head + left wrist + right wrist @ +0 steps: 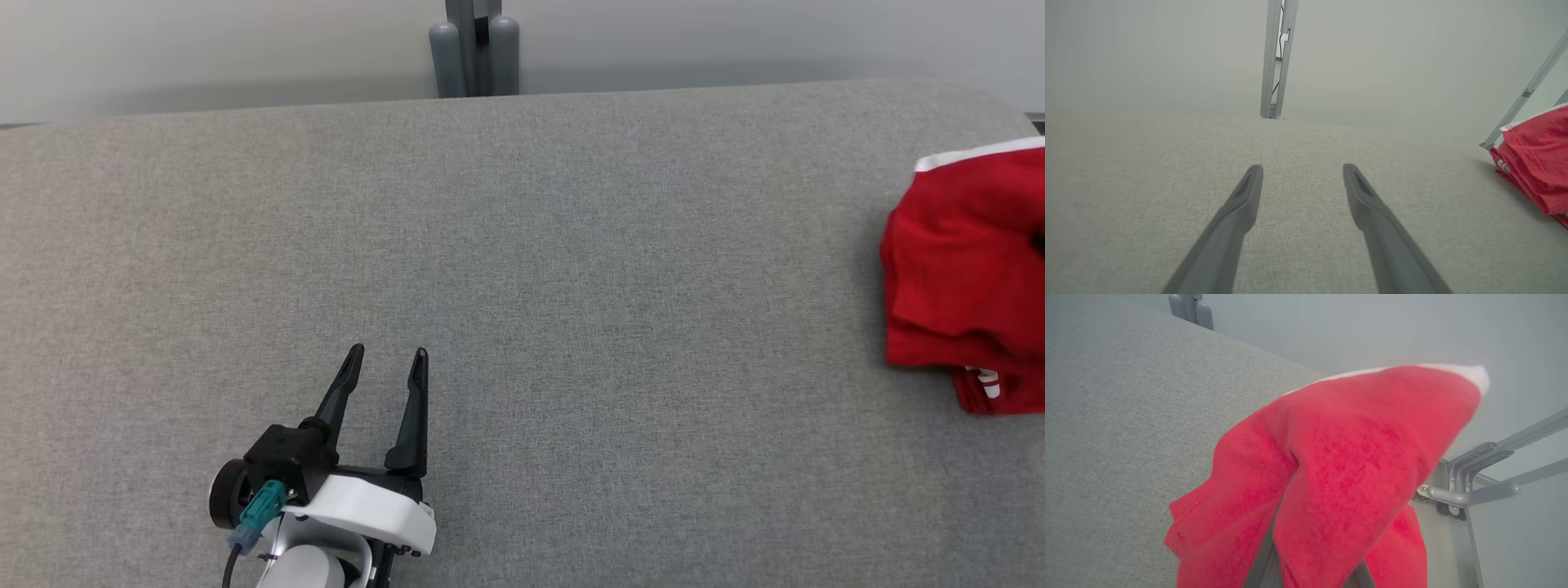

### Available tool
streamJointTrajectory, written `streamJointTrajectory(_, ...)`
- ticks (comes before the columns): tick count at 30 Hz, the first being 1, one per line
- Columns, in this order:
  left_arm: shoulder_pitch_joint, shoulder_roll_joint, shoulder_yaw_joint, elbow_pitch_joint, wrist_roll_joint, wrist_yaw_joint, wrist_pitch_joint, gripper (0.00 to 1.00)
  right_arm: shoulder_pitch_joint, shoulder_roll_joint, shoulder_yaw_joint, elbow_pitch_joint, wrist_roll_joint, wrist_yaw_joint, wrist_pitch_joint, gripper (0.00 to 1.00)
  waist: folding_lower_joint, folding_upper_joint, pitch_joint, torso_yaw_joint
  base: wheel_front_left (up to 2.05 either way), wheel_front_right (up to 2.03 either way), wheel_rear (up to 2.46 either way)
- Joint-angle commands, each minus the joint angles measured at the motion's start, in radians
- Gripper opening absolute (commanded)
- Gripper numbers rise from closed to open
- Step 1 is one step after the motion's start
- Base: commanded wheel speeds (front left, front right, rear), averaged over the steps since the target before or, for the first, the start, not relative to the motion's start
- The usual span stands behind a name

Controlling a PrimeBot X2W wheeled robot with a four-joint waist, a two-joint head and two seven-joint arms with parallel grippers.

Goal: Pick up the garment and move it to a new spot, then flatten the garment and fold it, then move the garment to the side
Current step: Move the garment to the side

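The garment point(963, 261) is red with a white edge band and lies bunched in folded layers at the table's far right end. In the right wrist view the garment point(1339, 457) drapes over my right gripper's fingers and hides them; the jaws are shut on the fabric. The left wrist view catches the garment point(1539, 163) at its right edge. My left gripper point(389, 355) is over the table near the front left, far from the garment. That left gripper point(1302, 169) is open with nothing between its fingers.
The grey fabric-covered table point(571, 245) stretches wide between the two grippers. A grey metal post point(473, 49) stands behind its far edge. Metal frame bars point(1474, 486) sit just past the table's right end, close to the garment.
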Motion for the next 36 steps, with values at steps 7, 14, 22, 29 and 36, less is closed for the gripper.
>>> streamJointTrajectory(7, -0.038, 0.004, 0.003, 0.003, 0.021, -0.01, -0.003, 1.0, 0.017, -0.025, -0.052, 0.131, -0.024, 0.0, -0.021, 0.0, 0.0, -0.0001, 0.051, 0.011, 0.0, 0.0, 0.0)
streamJointTrajectory(14, -0.056, 0.004, 0.006, 0.004, 0.041, -0.012, -0.003, 1.0, 0.002, 0.002, -0.055, 0.278, -0.122, 0.0, -0.038, 0.0, 0.0, -0.0001, 0.1, 0.022, 0.0, 0.0, 0.0)
streamJointTrajectory(22, -0.086, 0.004, 0.005, 0.001, 0.049, -0.012, -0.003, 1.0, -0.025, 0.05, -0.058, 0.419, -0.201, 0.0, -0.036, 0.0, 0.0, -0.0001, 0.17, 0.032, 0.0, 0.0, 0.0)
streamJointTrajectory(29, -0.111, 0.004, -0.013, -0.003, 0.036, -0.005, -0.003, 1.0, -0.009, 0.065, -0.071, 0.486, -0.187, 0.0, -0.027, 0.0, 0.0, -0.0001, 0.199, 0.047, 0.0, 0.0, 0.0)
streamJointTrajectory(36, -0.117, 0.004, -0.01, 0.009, 0.03, -0.005, -0.003, 1.0, -0.011, 0.081, -0.083, 0.496, -0.157, 0.0, -0.054, 1.0, 0.0, -0.0001, 0.194, 0.048, 0.0, 0.0, 0.0)
